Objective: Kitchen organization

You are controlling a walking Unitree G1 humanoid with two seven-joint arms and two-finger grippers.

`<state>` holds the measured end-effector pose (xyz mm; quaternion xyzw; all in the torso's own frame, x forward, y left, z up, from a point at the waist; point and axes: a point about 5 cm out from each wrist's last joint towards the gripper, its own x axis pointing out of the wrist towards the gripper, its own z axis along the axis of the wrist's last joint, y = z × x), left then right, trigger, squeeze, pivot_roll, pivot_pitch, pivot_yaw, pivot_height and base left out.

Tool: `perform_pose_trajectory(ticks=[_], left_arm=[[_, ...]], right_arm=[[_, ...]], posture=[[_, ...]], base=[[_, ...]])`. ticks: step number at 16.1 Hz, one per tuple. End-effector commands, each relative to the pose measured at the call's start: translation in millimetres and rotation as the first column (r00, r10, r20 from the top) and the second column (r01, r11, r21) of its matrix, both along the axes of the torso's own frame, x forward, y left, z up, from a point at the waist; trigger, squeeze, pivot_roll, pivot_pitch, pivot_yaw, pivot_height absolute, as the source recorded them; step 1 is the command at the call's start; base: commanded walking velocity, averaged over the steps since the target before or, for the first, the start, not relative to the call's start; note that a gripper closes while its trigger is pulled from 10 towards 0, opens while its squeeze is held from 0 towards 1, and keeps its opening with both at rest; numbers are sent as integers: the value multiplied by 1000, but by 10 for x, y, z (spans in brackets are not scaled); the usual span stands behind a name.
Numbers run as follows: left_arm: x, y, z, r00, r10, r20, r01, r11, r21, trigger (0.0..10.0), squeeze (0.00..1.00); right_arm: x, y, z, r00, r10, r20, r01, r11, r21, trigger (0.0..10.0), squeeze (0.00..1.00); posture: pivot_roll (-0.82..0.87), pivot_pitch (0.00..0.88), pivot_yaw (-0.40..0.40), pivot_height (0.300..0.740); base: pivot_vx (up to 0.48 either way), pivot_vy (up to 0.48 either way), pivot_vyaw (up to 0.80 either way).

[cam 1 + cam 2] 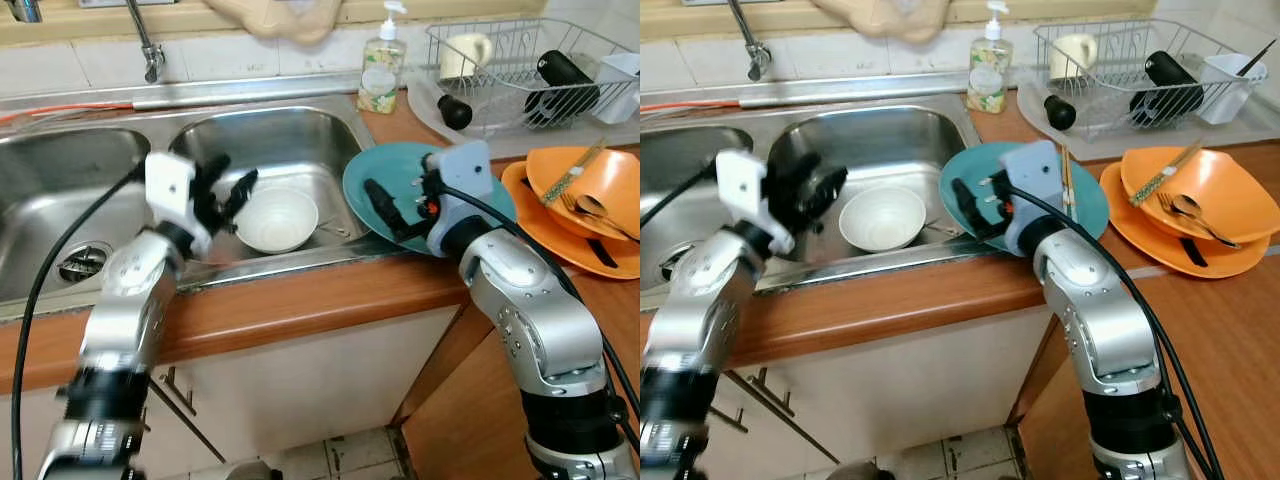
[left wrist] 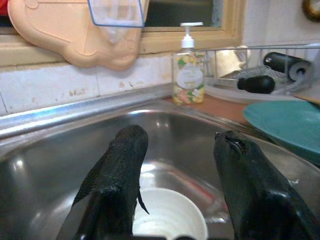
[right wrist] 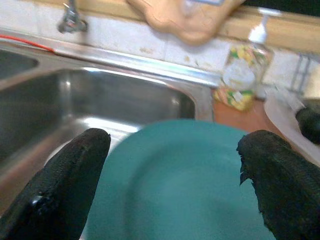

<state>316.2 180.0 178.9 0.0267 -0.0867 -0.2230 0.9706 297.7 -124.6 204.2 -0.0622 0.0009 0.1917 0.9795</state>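
Double steel sink (image 1: 330, 130) set in a wooden surface (image 1: 300, 300). A white bowl (image 1: 276, 219) is seen upright on the floor of the right basin. A teal plate (image 1: 400, 180) rests tilted, its edge overhanging the basin's right rim and the rest lying on the surface. Orange plates (image 1: 560, 215) with cutlery are stacked further right; a dish rack (image 1: 520, 70) and a soap bottle (image 1: 381, 72) stand behind.

Left tool (image 1: 225, 195): held above the right basin, fingers spread wide, nothing gripped. In the left wrist view the bowl (image 2: 170, 220) is seen just below and between the two fingers (image 2: 120, 170), slightly ahead of them. Contact is not apparent.

Right tool (image 1: 975, 205): poised over the near-left part of the teal plate, fingers parted wide, empty. In the right wrist view the plate (image 3: 180, 180) spans the gap between the fingers; whether it is touched cannot be told.

Key relation: the bowl lies directly ahead of and beneath the left tool, which is clearly the nearer arm; the right tool is separated from the bowl by the basin rim and the plate. The bowl is round, so no long axis governs approach; a rim grasp would probably call for a short descent with one finger inside the wall.
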Motion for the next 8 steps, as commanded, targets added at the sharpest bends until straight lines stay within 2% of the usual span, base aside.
perform_pose_trajectory(ticks=[1, 5, 8], left_arm=[[-30, -8, 67, 1000, -20, 13, 20, 1000, 4, 10000, 0], [-140, -20, 63, 1000, -27, -7, 27, 1000, -7, 10000, 0], [-237, -78, 9, 994, -97, -46, 98, 995, 19, 10000, 0]], right_arm=[[9, -38, -18, 1000, -26, 0, 26, 1000, 2, 10000, 1000], [40, -114, -76, 995, -96, -35, 96, 995, 5, 10000, 1000], [51, -142, -118, 992, -119, -52, 119, 993, -4, 10000, 1000]], posture=[[-33, 0, 33, 740], [-31, 0, 36, 740], [-29, 0, 35, 740]], base=[[0, 0, 0], [0, 0, 0], [0, 0, 0]])
